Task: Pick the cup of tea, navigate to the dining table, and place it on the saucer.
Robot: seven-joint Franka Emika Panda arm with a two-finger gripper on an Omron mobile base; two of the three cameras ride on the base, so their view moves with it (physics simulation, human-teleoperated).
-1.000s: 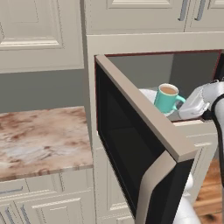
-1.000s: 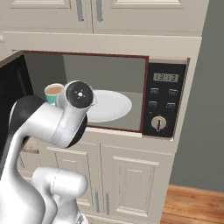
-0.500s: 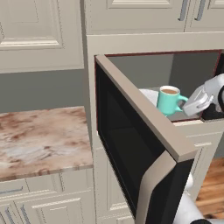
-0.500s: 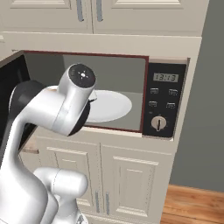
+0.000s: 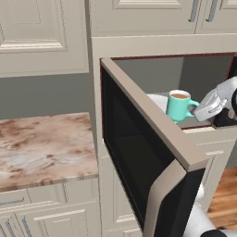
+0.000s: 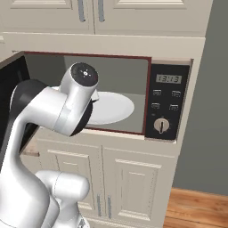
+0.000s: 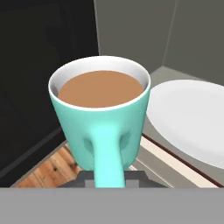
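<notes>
Microwave door (image 5: 152, 152) hangs open left of cup (image 5: 178, 105); cup at microwave mouth, tea just below the rim. Pincer (image 5: 203, 107) clamped on cup handle. Risk: swing clips door, tilt slops tea; handle-only grip may pivot.

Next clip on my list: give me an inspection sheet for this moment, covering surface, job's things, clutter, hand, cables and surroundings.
Surface: marbled counter left of the open microwave, bare where seen.
Job's things: teal cup full of tea, upright, at the microwave's front opening, clear of the white plate inside; dining table and saucer nothing seen.
Clutter: nothing seen.
Hand: hand shut on the cup's handle, approaching from the right in the left base view.
Cables: nothing seen.
Surroundings: microwave door swung wide open toward the robot; cream cabinets above and below; wood floor.
</notes>
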